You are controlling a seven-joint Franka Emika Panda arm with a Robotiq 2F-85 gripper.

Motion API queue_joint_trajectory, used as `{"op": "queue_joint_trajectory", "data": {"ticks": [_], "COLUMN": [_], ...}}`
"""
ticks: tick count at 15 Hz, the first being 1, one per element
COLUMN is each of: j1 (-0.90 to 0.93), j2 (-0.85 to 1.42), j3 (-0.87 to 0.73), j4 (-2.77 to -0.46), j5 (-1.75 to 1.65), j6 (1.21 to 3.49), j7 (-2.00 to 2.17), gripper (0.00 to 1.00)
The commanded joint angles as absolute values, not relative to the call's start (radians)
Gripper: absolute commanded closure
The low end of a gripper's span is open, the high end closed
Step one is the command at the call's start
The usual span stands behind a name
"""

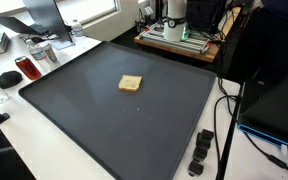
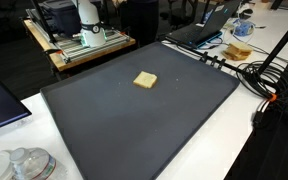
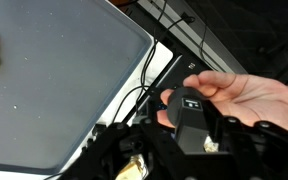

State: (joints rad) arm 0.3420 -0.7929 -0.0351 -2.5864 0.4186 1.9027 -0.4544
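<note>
Claw (image 3: 189, 145) sits around a black block (image 3: 191, 108); whether it grips cannot be told. A hand (image 3: 246, 95) holds the block off the corner of the mat (image 3: 74, 95), apparently to present it squarely.

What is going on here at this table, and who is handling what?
A person's hand holds a small black object right in front of the robot's end effector, off the corner of the large dark mat. The wrist view does not show whether the end effector grips the object. A small yellowish square piece lies alone near the middle of the mat, untouched. Cables lie beside the mat.
</note>
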Motion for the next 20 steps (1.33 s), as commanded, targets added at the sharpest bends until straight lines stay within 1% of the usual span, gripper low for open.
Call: {"op": "queue_joint_trajectory", "data": {"ticks": [1, 2, 3, 6, 8, 9, 10, 12, 13, 14, 15, 20], "j1": [0.321, 0.318, 0.314, 0.299, 0.287, 0.280, 0.271, 0.253, 0.244, 0.236, 0.229, 0.180], "j2": [-0.857, -0.864, -0.871, -0.891, -0.906, -0.912, -0.917, -0.929, -0.934, -0.935, -0.939, -0.932], "j3": [-0.065, -0.074, -0.082, -0.108, -0.126, -0.134, -0.142, -0.153, -0.156, -0.159, -0.162, -0.134], "j4": [-2.634, -2.641, -2.647, -2.666, -2.678, -2.682, -2.685, -2.694, -2.697, -2.697, -2.698, -2.685], "j5": [0.425, 0.425, 0.421, 0.414, 0.407, 0.405, 0.404, 0.401, 0.401, 0.398, 0.397, 0.364], "j6": [1.883, 1.883, 1.881, 1.872, 1.863, 1.856, 1.851, 1.847, 1.847, 1.844, 1.842, 1.822], "j7": [-0.499, -0.506, -0.515, -0.540, -0.558, -0.565, -0.572, -0.583, -0.585, -0.583, -0.583, -0.517], "gripper": [0.67, 0.71, 0.68, 0.68, 0.64, 0.64, 0.70, 0.93, 0.98, 0.98, 0.95, 0.95]}}
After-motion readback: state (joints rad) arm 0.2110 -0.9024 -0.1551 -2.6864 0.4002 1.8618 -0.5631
